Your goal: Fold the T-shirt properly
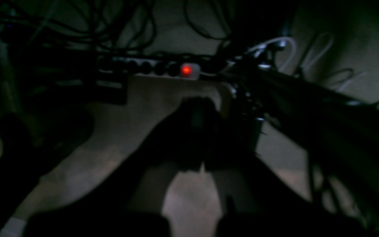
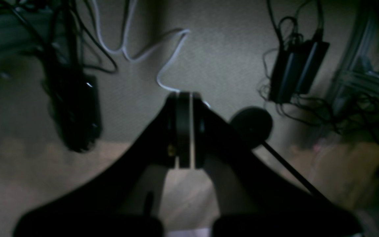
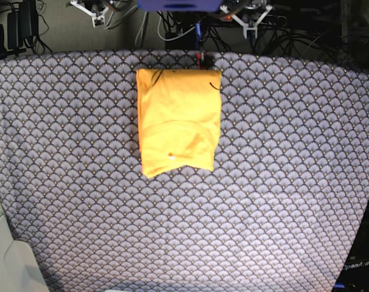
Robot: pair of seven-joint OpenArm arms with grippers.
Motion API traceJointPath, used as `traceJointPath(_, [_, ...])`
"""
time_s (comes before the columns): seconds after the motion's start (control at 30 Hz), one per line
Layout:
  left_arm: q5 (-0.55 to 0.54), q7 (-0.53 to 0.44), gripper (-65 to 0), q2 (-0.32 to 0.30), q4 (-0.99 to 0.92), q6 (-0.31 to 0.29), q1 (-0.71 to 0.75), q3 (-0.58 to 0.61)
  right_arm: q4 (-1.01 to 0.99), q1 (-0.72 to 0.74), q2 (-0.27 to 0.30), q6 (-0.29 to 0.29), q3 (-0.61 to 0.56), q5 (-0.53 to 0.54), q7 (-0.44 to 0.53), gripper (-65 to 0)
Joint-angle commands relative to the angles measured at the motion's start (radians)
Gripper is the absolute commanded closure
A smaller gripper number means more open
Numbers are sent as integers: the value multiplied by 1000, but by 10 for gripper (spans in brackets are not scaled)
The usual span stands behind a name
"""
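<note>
The yellow-orange T-shirt [image 3: 179, 121] lies folded into a compact upright rectangle on the table, near its far edge, in the base view. Neither gripper touches it. Both arms are drawn back past the far edge. Only white parts of the right gripper [image 3: 93, 11] and the left gripper [image 3: 250, 17] show at the top of that view. In the right wrist view, the right gripper [image 2: 184, 98] has its fingers pressed together on nothing, over the floor. The left gripper [image 1: 198, 110] is a dark shape with its jaws meeting, also holding nothing. The shirt is out of both wrist views.
A blue-grey scallop-patterned cloth [image 3: 282, 182] covers the whole table. Behind the table are a power strip with a red light [image 1: 186, 70], tangled cables, a white cable [image 2: 163, 62], a black adapter [image 2: 298, 70] and a round black foot [image 2: 252, 126].
</note>
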Motion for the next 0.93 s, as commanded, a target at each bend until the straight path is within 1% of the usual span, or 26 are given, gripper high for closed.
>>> traceJointPath(0.0, [-2,36,0,-9,-2,13,-2,-1,-2,-5,-8,-10,16,7,-18,0])
traceJointPath(0.07, [-2,99,0,-11,-2,14,-11,-1,-2,-4,-17,-10,32,7,-34,0])
traceJointPath(0.17, [-4,151,0,-22,-2,14,-12,-3,-2,16,-23,-10,39,6,-35,0])
traceJointPath(0.23, [-4,154,0,-25,3,14,-14,-3,-2,16,-37,-10,37,6,-35,0])
traceJointPath(0.4, [1,163,0,-25,2,14,-38,-1,-2,10,-37,-10,37,6,-26,0])
traceJointPath(0.7, [2,160,0,-25,0,14,-37,2,-2,7,-35,-10,37,6,-24,0])
traceJointPath(0.9, [-2,157,0,-40,2,14,-37,-1,-2,13,-37,-9,37,6,-23,0])
